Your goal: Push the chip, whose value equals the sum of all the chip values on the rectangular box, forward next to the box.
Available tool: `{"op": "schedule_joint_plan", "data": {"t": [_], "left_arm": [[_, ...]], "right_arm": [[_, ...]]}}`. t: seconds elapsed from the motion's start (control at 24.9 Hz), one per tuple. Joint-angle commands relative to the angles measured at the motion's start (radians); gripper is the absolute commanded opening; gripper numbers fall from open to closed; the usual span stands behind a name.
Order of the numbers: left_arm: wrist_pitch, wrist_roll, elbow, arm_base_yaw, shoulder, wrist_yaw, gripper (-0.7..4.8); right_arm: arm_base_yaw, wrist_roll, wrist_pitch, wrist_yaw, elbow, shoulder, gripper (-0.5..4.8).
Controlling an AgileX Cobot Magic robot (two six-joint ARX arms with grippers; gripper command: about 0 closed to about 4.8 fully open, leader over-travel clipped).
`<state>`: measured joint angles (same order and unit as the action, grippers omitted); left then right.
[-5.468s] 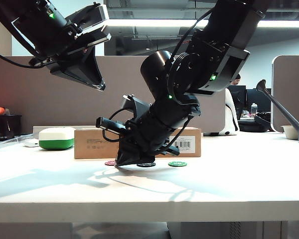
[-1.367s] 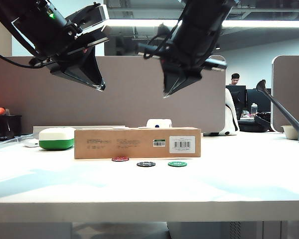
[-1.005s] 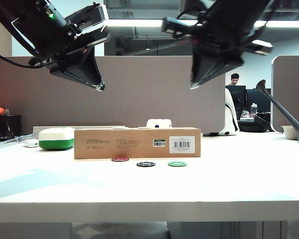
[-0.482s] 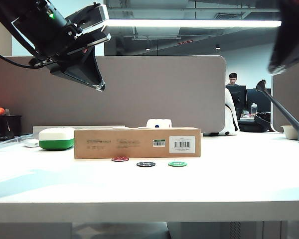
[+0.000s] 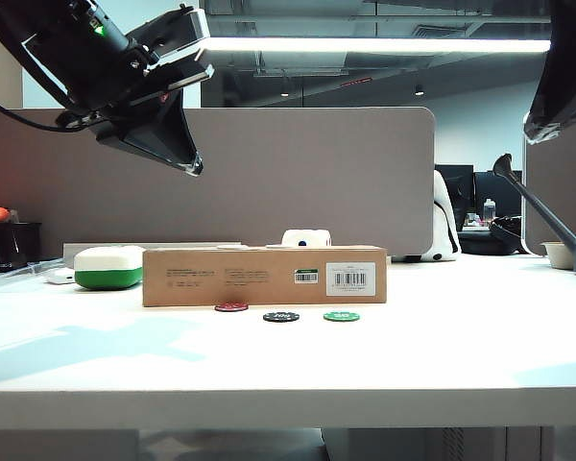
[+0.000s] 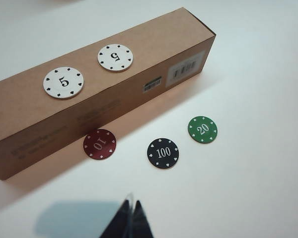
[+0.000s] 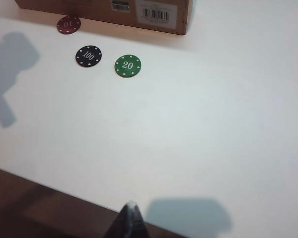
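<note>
**benchwatcher:** Right arm's pulled way off since a few seconds back. It was down over the chips in front of the rectangular box (image 5: pixel 264 276), and now only a dark chunk of it shows at the upper right edge of the exterior view. The dark-red chip (image 5: pixel 231 306) has scooted too: it sits closer to the box than the other two.

**solder_sam:** So where's that chip exactly?

**benchwatcher:** On the white tabletop (image 5: pixel 288 360), marked 10, just beside the box's long front face (image 6: pixel 100 144). Can't tell if it actually touches. The black chip (image 6: pixel 163 153) says 100 and the green chip (image 6: pixel 202 129) says 20; both lie further out from the box, in a loose row with the red one.

**solder_sam:** And on top of the box?

**benchwatcher:** Two white chips (image 6: pixel 63 82), each marked 5, lying flat side by side.

**solder_sam:** Grippers?

**benchwatcher:** Left gripper (image 5: pixel 178 144) hangs high over the left end of the box, holding nothing. In its wrist view the fingertips (image 6: pixel 129 223) are pinched together. Right gripper (image 7: pixel 129 219) is up high on the right side, well away from the chips, tips also pressed together and empty.

**solder_sam:** Anything else around?

**benchwatcher:** A white-and-green rounded case (image 5: pixel 108 266) sits off the box's left end.
</note>
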<state>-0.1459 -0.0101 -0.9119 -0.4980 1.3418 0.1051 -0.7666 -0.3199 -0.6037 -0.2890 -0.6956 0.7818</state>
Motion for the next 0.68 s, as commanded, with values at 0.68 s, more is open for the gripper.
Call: {"op": "schedule_joint_plan", "data": {"t": [0.68], "left_arm": [[-0.274, 0.126, 0.151, 0.289, -0.508, -0.011, -0.05]], "right_arm": [[-0.001, -0.002, 0.006, -0.004, -0.003, -0.001, -0.04]]}}
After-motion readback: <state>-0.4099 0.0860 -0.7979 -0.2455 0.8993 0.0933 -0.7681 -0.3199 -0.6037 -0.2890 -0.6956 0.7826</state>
